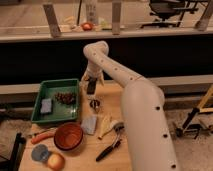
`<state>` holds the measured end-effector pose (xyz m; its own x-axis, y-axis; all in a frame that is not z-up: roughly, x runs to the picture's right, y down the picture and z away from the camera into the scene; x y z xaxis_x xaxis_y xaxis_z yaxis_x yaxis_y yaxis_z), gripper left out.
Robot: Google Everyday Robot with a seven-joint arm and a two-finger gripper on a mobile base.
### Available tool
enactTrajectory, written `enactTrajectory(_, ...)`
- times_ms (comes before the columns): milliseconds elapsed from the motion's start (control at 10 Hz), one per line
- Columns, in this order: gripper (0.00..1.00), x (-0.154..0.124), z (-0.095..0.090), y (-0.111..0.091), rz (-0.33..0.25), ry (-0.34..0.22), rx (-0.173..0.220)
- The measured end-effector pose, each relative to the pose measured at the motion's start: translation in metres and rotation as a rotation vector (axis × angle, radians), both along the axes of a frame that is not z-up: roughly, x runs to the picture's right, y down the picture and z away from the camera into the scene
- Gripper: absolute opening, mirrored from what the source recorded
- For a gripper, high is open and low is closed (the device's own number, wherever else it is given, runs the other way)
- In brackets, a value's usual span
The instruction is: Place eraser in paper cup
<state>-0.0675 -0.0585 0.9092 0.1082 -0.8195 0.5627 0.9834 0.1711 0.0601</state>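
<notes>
Jaws are open wide around a small dark block, seemingly the eraser [91, 90]: black, rectangular, lying on the table. The gripper [91, 86] around it hovers just right of the green tray's [55, 83] far right corner, above the wooden table [112, 97]. The paper cup [94, 104], small and pale-rimmed, stands just right of the tray's right wall, nearer the camera than the gripper. A blue sponge [46, 105] lies inside the tray; an orange bowl [68, 136] sits just in front of it.
</notes>
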Motion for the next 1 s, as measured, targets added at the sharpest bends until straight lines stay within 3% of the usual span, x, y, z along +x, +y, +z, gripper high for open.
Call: enactTrajectory(1000,0.8,-0.001,-0.001,-0.0039,-0.003,-0.007,0.005)
